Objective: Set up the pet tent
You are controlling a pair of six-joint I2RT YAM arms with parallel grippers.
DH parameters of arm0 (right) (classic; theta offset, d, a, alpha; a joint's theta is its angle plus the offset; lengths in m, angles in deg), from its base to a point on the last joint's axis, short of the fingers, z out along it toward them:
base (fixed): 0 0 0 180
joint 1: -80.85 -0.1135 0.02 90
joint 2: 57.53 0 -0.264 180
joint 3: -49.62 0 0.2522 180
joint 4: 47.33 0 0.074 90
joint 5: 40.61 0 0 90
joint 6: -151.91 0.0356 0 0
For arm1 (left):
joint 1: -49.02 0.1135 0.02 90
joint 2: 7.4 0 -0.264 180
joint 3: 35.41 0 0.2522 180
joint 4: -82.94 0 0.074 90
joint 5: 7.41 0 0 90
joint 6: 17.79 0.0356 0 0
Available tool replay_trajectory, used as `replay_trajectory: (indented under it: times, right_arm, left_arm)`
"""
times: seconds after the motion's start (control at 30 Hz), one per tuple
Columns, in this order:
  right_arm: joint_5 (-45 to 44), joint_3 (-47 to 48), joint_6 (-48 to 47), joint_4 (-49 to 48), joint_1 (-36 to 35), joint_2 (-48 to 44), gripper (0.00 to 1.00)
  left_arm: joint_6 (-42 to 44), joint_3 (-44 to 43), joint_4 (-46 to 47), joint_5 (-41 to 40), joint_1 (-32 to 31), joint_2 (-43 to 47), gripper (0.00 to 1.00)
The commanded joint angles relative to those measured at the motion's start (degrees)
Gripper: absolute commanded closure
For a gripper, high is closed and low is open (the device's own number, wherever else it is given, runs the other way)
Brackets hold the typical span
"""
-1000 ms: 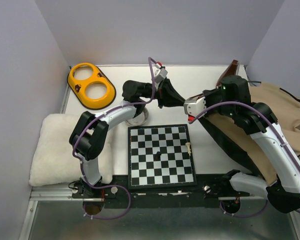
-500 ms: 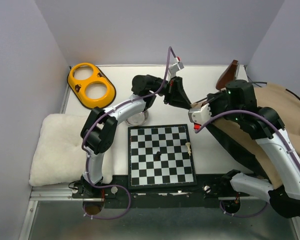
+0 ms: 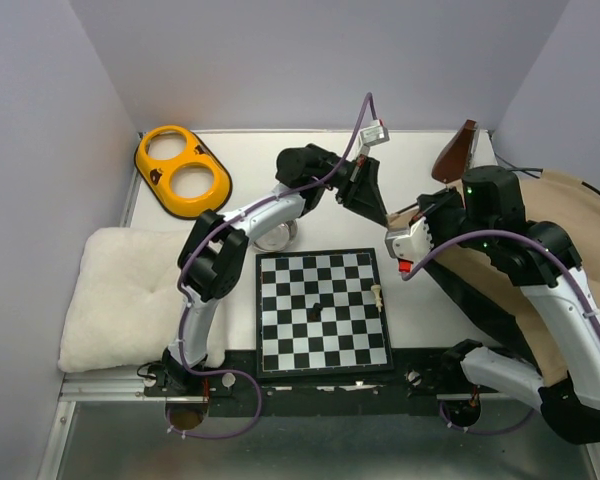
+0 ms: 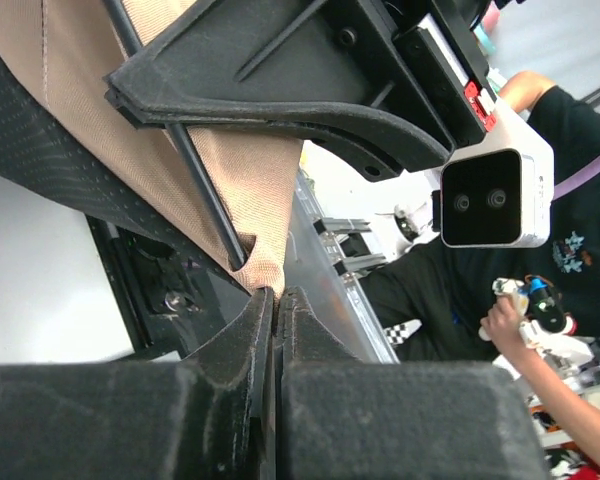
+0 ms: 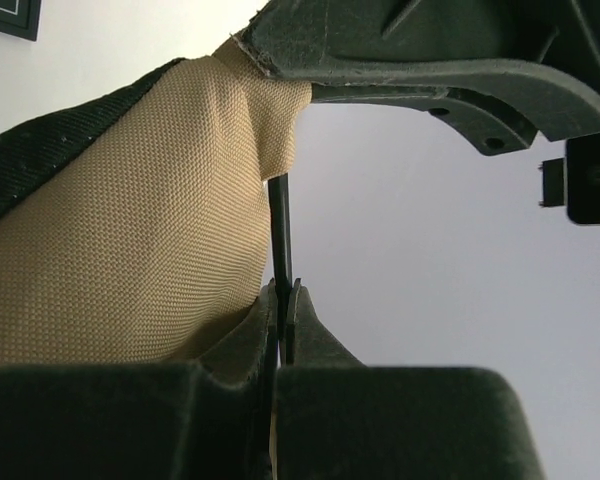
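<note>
The pet tent (image 3: 570, 215) lies collapsed at the right of the table, tan fabric over black lining. My left gripper (image 3: 380, 214) reaches across behind the chessboard. In the left wrist view it (image 4: 277, 296) is shut, with the tip of a tan fabric corner (image 4: 263, 272) pinched at its fingertips. A thin black pole (image 4: 195, 170) runs along that fabric. My right gripper (image 3: 410, 216) sits just right of the left one. In the right wrist view it (image 5: 282, 290) is shut on the pole (image 5: 279, 225), beside the tan fabric (image 5: 130, 230).
A chessboard (image 3: 323, 330) with two small pieces lies at the front middle. A yellow double bowl (image 3: 182, 170) sits back left, a fluffy white cushion (image 3: 120, 300) front left, and a metal bowl (image 3: 277, 238) under the left arm. Walls close in on three sides.
Both grippers have moved right together, carrying the fabric corner and the pole. The left arm has stretched further across, and the tent has shifted right.
</note>
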Motion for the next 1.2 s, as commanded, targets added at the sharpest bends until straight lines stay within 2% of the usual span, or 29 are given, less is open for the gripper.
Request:
replay_trajectory:
  times: [0.0,0.03,0.33,0.43,0.47,0.57,0.6,0.63,0.7,0.77,0.8,0.87,0.93,1.0,1.17]
  right_arm:
    - [0.48,-0.61,2.06,10.02,0.74,-0.25,0.99]
    - [0.57,-0.52,2.59,10.02,0.74,-0.25,0.99]
    - [0.57,-1.14,4.62,9.32,0.65,-0.78,0.99]
    - [-0.13,-1.13,4.35,9.23,0.65,-0.95,0.99]
    - [-0.22,-1.04,4.35,9.23,0.65,-1.04,0.99]
    - [-0.31,-0.52,4.53,9.23,0.65,-1.04,0.99]
    - [-0.4,-0.43,4.53,9.14,0.74,-1.04,0.99]
    - [-0.49,-0.34,4.53,9.14,0.65,-1.04,0.99]
    - [-0.75,-0.17,4.7,8.79,0.65,-1.04,0.99]
    - [-0.75,0.01,4.7,8.88,0.74,-0.96,0.99]
    - [-0.75,0.1,4.88,8.79,0.65,-0.95,0.99]
    - [-0.75,0.1,4.88,8.79,0.74,-0.87,0.99]
    - [-1.1,0.18,4.71,8.88,0.65,-0.6,0.99]
    - [-1.45,0.45,4.79,8.88,0.65,-0.43,0.99]
    - [-2.16,1.15,5.23,9.32,0.74,0.01,0.99]
  left_arm:
    - [-7.81,-2.55,21.37,-0.07,0.73,-0.45,0.82]
    - [-8.77,-2.9,21.29,-0.16,0.64,-0.71,0.77]
    - [-12.74,-4.05,21.28,1.15,2.66,-2.47,0.56]
    - [-11.78,-4.4,21.46,3.78,5.03,-2.73,0.48]
    - [-10.81,-4.66,21.37,4.75,6.08,-2.73,0.42]
    - [-7.12,-6.41,21.46,9.05,10.38,-2.73,0.32]
    - [-6.59,-8.34,21.46,11.16,11.79,-3.26,0.1]
    - [-6.85,-10.01,21.37,11.35,13.8,-4.05,0.01]
    - [-10.61,-17.54,21.02,11.44,17.58,-7.46,0.01]
    - [-14.92,-30.35,19.71,11.7,20.84,-13.43,0.01]
    - [-13.02,-30.85,19.35,11.71,22.16,-13.54,0.01]
    - [-13.18,-27.98,19.17,11.71,23.05,-12.41,0.01]
    - [-15.1,-19.99,19.96,11.62,22.44,-8.55,0.01]
    - [-18.27,-17.86,20.59,10.05,22.44,-6.79,0.01]
    - [-12.49,-11.97,10.84,-2.51,23.05,2.43,0.01]
